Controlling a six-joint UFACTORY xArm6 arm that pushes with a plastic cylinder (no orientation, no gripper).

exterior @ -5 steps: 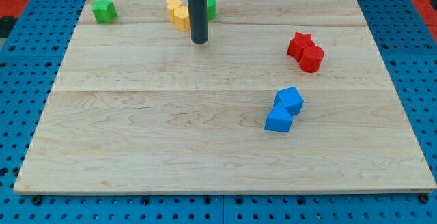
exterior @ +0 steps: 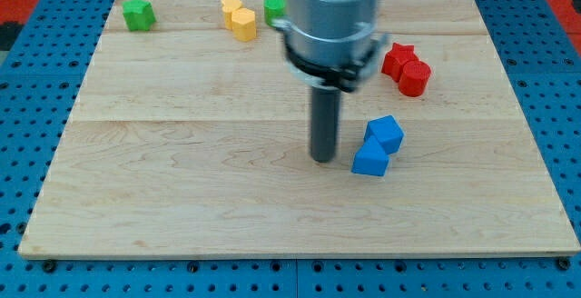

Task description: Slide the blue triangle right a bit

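Two blue blocks touch each other right of the board's middle. The lower one (exterior: 369, 160) looks like the blue triangle; the upper one (exterior: 386, 133) is a blue cube. My tip (exterior: 323, 158) rests on the board just left of the lower blue block, a small gap apart. The rod rises to the arm's grey body at the view's top.
Two red blocks (exterior: 406, 67) sit at the right. Two yellow blocks (exterior: 238, 17) and a green block (exterior: 274, 8), partly hidden by the arm, sit at the top. Another green block (exterior: 138, 14) sits at the top left. The wooden board (exterior: 182, 198) lies on a blue pegboard.
My tip has moved from near the yellow blocks at the top down and right, to just left of the blue blocks. No block has moved.
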